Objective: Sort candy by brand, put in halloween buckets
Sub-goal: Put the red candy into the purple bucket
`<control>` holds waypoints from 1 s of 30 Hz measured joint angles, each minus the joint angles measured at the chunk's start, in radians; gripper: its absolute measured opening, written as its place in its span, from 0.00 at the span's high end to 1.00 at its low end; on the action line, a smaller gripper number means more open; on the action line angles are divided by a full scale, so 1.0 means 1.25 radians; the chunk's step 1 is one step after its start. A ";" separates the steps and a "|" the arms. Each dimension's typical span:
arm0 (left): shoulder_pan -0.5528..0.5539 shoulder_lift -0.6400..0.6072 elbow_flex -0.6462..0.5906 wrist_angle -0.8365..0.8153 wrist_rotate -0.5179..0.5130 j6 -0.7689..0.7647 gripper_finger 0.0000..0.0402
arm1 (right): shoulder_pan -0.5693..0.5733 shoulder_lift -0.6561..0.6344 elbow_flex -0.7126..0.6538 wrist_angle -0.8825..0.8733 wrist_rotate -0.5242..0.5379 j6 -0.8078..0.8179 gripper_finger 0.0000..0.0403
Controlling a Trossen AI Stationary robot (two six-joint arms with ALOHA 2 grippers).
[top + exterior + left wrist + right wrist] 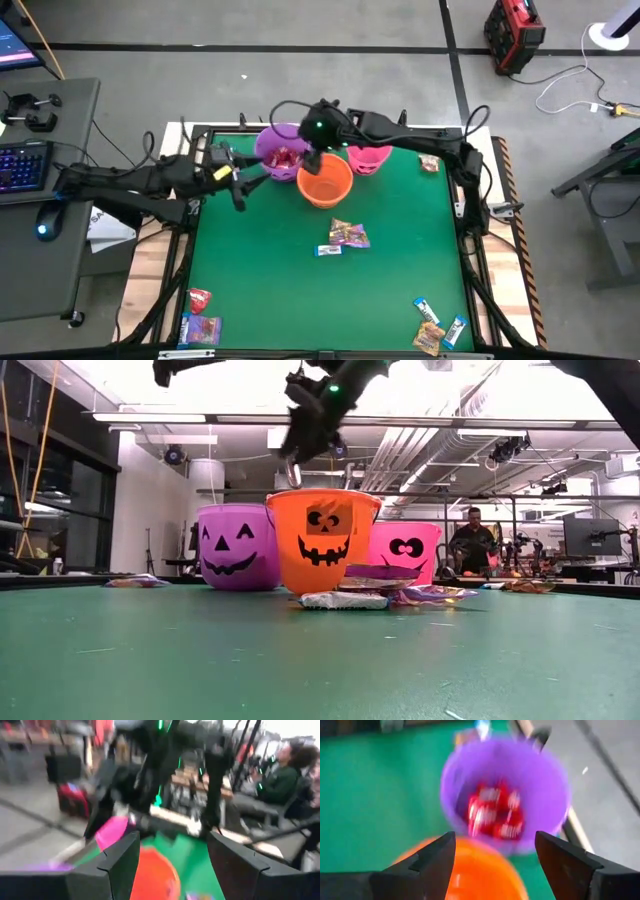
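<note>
Green felt covers the tabletop (280, 290), and three halloween buckets stand in a row near its far edge: the purple bucket (281, 150), the orange bucket (325, 182) just in front of it and touching it, and the pink bucket (368, 157) on the other side of the orange one.

The right arm reaches in from the far right corner, stretched along the far edge and bent downward at the wrist. The right gripper (495, 865) hangs above the seam between the orange and purple buckets, fingers spread wide with nothing between them. Its wrist camera looks straight down into the purple bucket, where red-wrapped candy (494, 815) lies in a heap on the bottom.

The left arm comes in high from the left edge, nearly level, pointing toward the buckets. The left gripper (236, 178) hovers just beside the purple bucket, jaws wide apart and empty.

Loose candy lies elsewhere: a small cluster (343, 238) near the middle of the tabletop, a few pieces (200, 318) by the near left corner, several (437, 330) by the near right corner, and one (429, 164) near the far right corner.
</note>
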 joint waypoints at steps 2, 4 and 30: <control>-0.001 0.005 0.000 -0.046 0.029 -0.062 0.45 | 0.000 -0.035 -0.043 -0.071 -0.026 -0.013 0.34; -0.007 0.009 0.000 -0.083 0.051 -0.107 0.45 | 0.000 -0.084 -0.115 -0.108 -0.040 -0.021 0.34; -0.239 0.591 0.199 -0.910 0.719 -0.504 0.51 | 0.214 -0.711 -0.993 0.293 0.033 0.601 0.34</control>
